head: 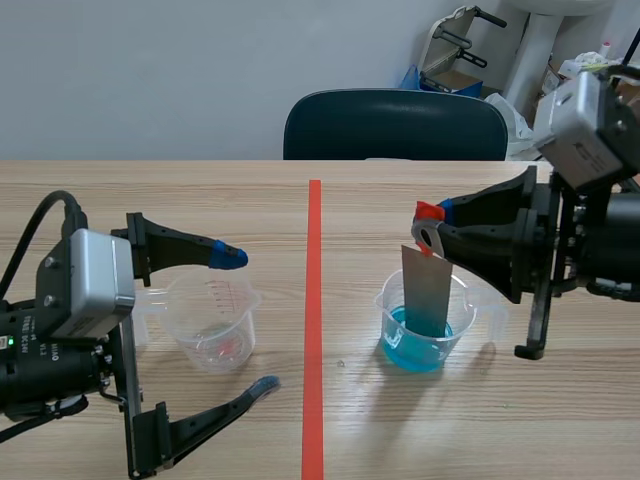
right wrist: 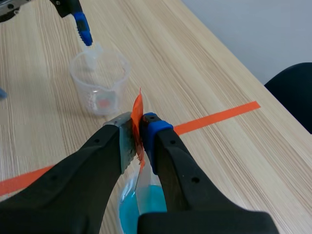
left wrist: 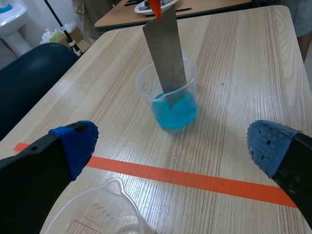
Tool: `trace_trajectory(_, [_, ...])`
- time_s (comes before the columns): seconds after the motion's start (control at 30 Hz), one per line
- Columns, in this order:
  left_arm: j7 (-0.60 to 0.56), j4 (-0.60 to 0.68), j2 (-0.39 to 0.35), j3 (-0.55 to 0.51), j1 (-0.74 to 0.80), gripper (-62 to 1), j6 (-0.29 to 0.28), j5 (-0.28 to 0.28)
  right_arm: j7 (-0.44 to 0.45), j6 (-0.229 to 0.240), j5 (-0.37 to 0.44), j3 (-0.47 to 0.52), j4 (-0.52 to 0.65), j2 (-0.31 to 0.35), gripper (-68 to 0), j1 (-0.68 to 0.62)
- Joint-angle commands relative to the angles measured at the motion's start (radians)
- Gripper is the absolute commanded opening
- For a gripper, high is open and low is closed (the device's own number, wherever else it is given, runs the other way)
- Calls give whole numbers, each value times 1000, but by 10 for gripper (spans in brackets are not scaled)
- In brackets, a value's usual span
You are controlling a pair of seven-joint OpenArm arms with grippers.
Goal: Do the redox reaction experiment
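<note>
**Strip [head: 427, 285] dipped in blue solution [head: 415, 350]; right gripper [head: 432, 228] clamped**

At centre right of the scene view, the right gripper is closed on the orange-red tab [head: 429, 210] at the head of the 1 grey metal strip. Gripping the tab alone keeps the pads above the liquid and lets the strip hang near upright. The strip's lower end stands in the blue solution inside a clear beaker [head: 470, 312], lower right of centre. The judged purpose is to wet the metal so the reaction can proceed.

At lower left, the left gripper [head: 245, 322] has its 2 fingers spread wide and holds nothing. They sit either side of a second, apparently empty beaker [head: 205, 290], likely staged for a later step. An orange tape line [head: 313, 300] separates the 2 stations on the table [head: 150, 190].
</note>
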Motion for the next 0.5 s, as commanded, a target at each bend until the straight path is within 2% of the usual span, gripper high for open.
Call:
trace_trajectory(0.0, [-11, 17, 0, 3, 0, 14, 2, -14, 38, 8, -11, -3, 2, 2, -666, 25])
trace_trajectory(0.33, [-11, 17, 0, 3, 0, 14, 2, -14, 218, 8, -230, -34, -82, -21, -666, 36])
trace_trajectory(0.47, [-11, 17, 0, 3, 0, 14, 2, -14, 261, 8, -299, -34, -86, -21, -666, 35])
